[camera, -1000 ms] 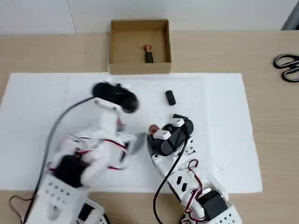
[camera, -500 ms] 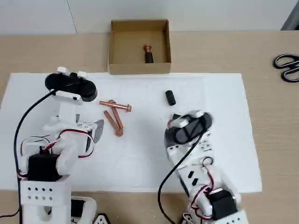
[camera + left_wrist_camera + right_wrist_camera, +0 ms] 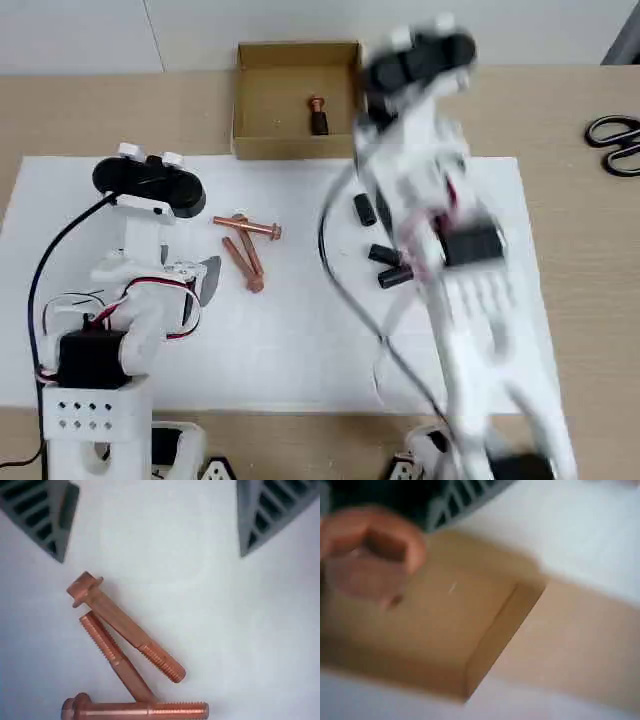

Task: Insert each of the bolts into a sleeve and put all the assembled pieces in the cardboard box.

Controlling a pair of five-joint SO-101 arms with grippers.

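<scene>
The step in hand, as I judge it, is dropping a piece into the cardboard box (image 3: pixel 268 115). To do it well, the right arm (image 3: pixel 450 250) should carry its load fully past the box's wall and over the bare floor, beside the assembled piece (image 3: pixel 317 115) that lies inside. It should then lower before letting go, so the piece neither bounces out nor lands on the rim. The right hand (image 3: pixel 400 527) looks closed on a copper-coloured bolt (image 3: pixel 367 550). I cannot tell whether a sleeve is on it, and that is worth checking, since a bare bolt does not belong in the box.

The right arm is stretched long over the white sheet (image 3: pixel 300 360), its tip at the box's right wall, the hand looking down into a box corner. The left arm (image 3: pixel 140 290) is folded low, well in front of the box's left corner. The left hand (image 3: pixel 152 550) is open wide, jaws spread above three loose bolts (image 3: pixel 247 245) lying in front of the box. Three black sleeves (image 3: pixel 384 254) lie in front of the box's right corner.
</scene>
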